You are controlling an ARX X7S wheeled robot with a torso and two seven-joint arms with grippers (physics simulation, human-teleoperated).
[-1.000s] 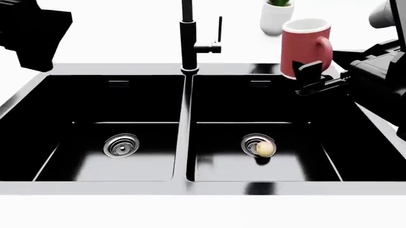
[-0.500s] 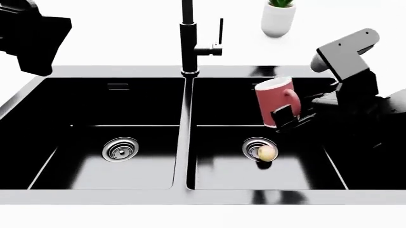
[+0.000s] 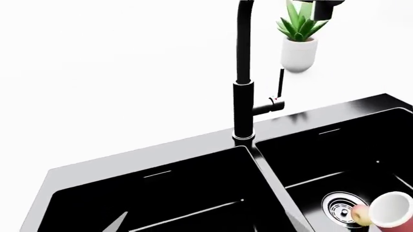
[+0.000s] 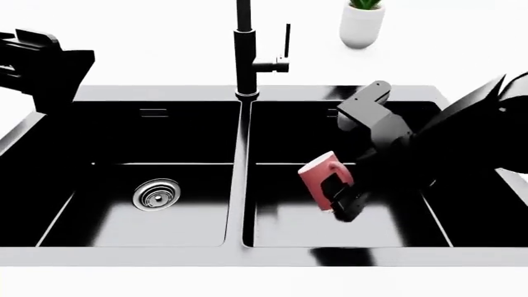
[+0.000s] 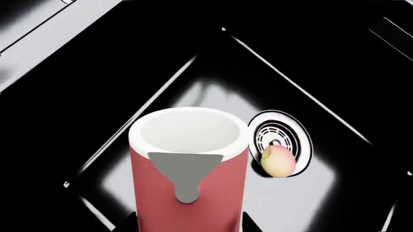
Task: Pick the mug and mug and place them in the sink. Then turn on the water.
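Note:
The red mug (image 4: 322,178) is held tilted in my right gripper (image 4: 340,199), low inside the right basin of the black sink (image 4: 247,249). In the right wrist view the red mug (image 5: 188,193) sits between the jaws with its white inside showing, just beside the right drain (image 5: 284,137). It also shows in the left wrist view (image 3: 390,210). My left gripper (image 4: 25,52) hovers above the counter left of the sink, open and empty (image 3: 206,228). The black mug is out of view. The tall black tap (image 4: 243,49) stands behind the divider.
A small pale round thing (image 5: 279,160) lies on the right drain. A white plant pot (image 4: 360,25) stands on the counter behind the right basin. The left basin holds only its drain (image 4: 157,193). White counter surrounds the sink.
My right arm has carried the red mug from above the back rim down and left into the right basin, and it now hides the drain in the head view. The left arm has barely moved.

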